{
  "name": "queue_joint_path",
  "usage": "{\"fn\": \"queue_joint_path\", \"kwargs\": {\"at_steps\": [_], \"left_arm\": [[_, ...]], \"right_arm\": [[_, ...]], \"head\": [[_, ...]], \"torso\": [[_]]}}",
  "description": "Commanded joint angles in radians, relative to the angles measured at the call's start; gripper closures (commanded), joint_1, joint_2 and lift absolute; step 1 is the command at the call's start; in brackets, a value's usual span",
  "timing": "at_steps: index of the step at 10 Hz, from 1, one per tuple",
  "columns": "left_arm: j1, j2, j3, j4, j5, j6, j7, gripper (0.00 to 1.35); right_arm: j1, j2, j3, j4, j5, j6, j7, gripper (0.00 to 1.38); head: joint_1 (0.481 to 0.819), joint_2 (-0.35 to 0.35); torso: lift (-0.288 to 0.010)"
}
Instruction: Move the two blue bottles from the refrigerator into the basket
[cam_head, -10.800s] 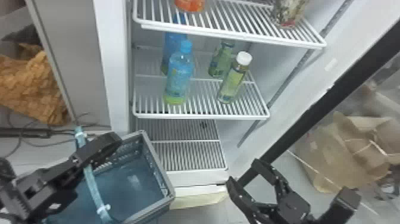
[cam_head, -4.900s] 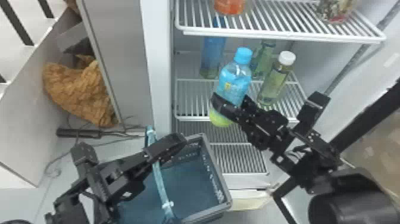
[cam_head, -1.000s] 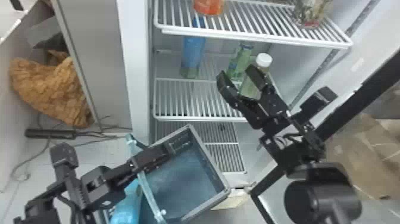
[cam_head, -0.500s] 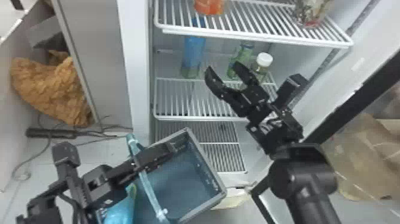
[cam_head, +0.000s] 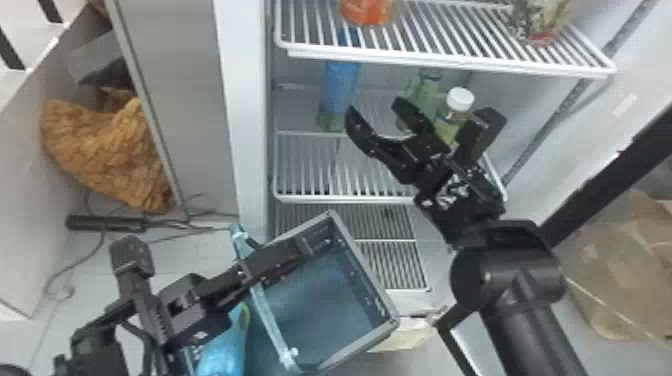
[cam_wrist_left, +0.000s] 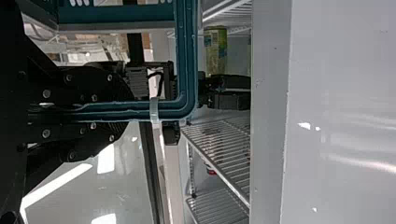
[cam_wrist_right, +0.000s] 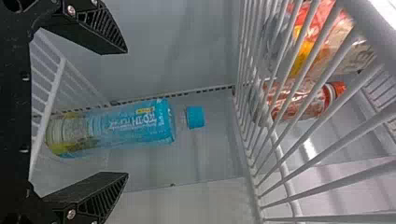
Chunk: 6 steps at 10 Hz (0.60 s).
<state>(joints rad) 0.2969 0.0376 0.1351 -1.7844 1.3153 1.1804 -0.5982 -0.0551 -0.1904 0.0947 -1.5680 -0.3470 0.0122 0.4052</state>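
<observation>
At center, the right gripper (cam_head: 375, 108) is released, facing the blue bottle (cam_head: 342, 85); lower left, the left gripper (cam_head: 300, 247) clamps the basket (cam_head: 365, 267).

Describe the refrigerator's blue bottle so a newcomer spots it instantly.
In the refrigerator, find the wire shelf below the orange item. The blue bottle stands at its back left, its blue cap and label unlike the green bottle and white-capped bottle nearby.
</observation>
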Motion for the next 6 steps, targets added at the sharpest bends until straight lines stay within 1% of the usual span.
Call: {"fn": "queue_joint_path", "kwargs": {"at_steps": [1,5,6], "left_arm": [[-0.005,-0.002,0.001,0.001,-0.005,0.005,0.0,1.2],[-0.01,-0.005,0.003,0.001,-0.011,0.01,0.0,1.2],[-0.012,-0.005,0.003,-0.001,-0.011,0.01,0.0,1.2]], "right_arm": [[-0.046,-0.003,0.009,0.05,0.014,0.0,-0.005,0.11],[-0.144,-0.004,0.079,0.17,0.016,0.0,-0.04,0.1],[-0.154,-0.004,0.085,0.183,0.02,0.0,-0.049,0.1]], "head": [[0.695,-0.16],[0.695,-0.152],[0.695,-0.144]], "torso": [[-0.22],[-0.22],[-0.22]]}}
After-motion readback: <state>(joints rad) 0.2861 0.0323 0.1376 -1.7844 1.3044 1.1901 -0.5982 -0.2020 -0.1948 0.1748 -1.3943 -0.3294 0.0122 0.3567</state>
